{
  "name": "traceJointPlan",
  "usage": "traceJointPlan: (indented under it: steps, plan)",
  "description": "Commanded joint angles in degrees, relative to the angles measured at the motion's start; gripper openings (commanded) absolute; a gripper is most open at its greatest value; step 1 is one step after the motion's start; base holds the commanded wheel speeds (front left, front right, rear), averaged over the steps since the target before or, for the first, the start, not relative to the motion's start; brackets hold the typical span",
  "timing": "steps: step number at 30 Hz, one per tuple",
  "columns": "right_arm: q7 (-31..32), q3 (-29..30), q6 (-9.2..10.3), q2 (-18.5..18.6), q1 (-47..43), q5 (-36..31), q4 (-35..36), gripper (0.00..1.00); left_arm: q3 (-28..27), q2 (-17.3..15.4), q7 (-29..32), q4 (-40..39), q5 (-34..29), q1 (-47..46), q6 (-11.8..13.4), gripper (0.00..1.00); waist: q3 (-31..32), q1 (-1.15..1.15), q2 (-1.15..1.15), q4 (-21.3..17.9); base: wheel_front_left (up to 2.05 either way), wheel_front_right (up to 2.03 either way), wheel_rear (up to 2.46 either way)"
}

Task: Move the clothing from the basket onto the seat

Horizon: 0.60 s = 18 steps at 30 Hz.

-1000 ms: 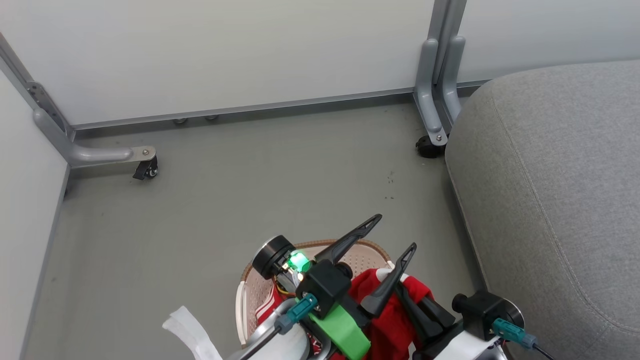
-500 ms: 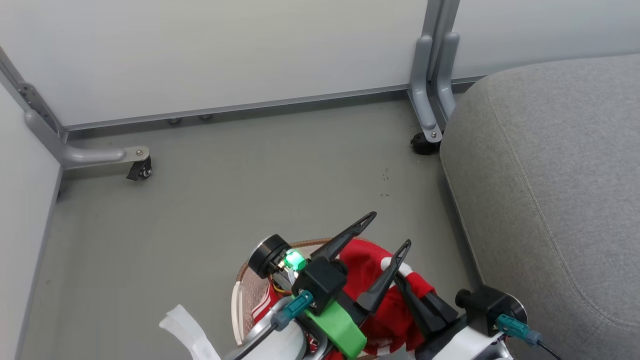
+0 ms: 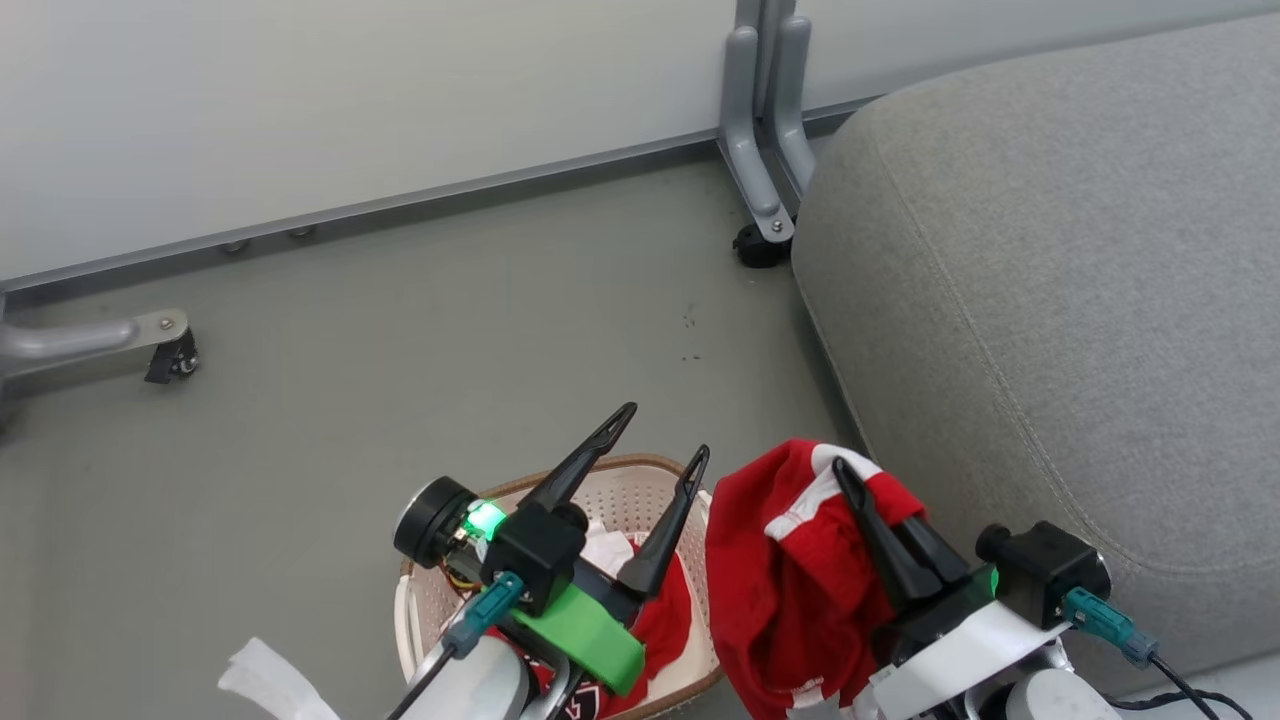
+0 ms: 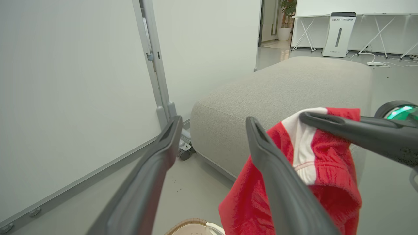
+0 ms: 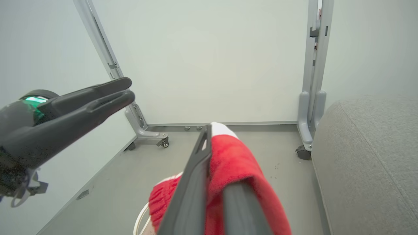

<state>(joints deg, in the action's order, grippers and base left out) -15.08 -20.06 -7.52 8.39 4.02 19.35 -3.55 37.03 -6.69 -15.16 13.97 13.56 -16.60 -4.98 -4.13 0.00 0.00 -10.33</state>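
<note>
My right gripper [image 3: 850, 470] is shut on a red garment with white trim [image 3: 770, 570], which hangs between the cream basket [image 3: 625, 478] and the grey seat [image 3: 1050, 300]. In the right wrist view the cloth [image 5: 232, 156] drapes over my right gripper [image 5: 217, 143], hiding one fingertip. A second red garment [image 3: 668, 620] with some black-and-white print lies in the basket. My left gripper [image 3: 662, 432] is open above the basket, holding nothing. The left wrist view has the left gripper [image 4: 212, 124] open, with the held garment [image 4: 316, 156] and the seat [image 4: 277, 88] beyond.
Pale partition panels on grey legs with casters [image 3: 762, 245] [image 3: 172, 358] stand behind the grey floor [image 3: 450, 330]. One leg sits close to the seat's rounded corner. A white strap [image 3: 265, 680] hangs by my left arm.
The camera has turned right. My right gripper has lifted the red garment up out of the basket and carried it right, toward the seat. The left gripper stays open over the basket.
</note>
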Motion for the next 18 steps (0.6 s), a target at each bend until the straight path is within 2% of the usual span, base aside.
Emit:
traceJointPlan:
  steps: [1,7,9,18]
  plan:
    - [-0.1,0.7,0.06,-0.1,-0.4,-0.5,0.6,0.0,-1.0,-0.8,0.0,-0.6,-0.2,1.3,0.1,1.0,-2.4,0.0,0.0,-4.1,0.0,0.0,0.0]
    - [-0.1,5.4,0.07,-1.4,-2.6,-1.4,2.9,0.0,-2.7,-3.2,0.0,-2.7,-1.8,4.2,-1.1,1.0,-3.5,0.0,0.0,-9.5,0.0,0.0,0.0]
    - [-0.1,5.6,0.06,-1.9,-3.1,-1.5,3.3,0.0,-3.7,-4.6,0.0,-3.3,-2.3,5.5,-1.1,1.0,-3.9,0.0,0.0,-12.4,0.0,0.0,0.0]
    - [-0.1,9.3,0.06,-3.5,-6.3,-2.2,5.7,0.0,-3.9,-6.9,0.0,-4.3,-3.8,8.0,-2.0,1.0,-5.2,0.0,0.0,-19.9,0.0,0.0,0.0]
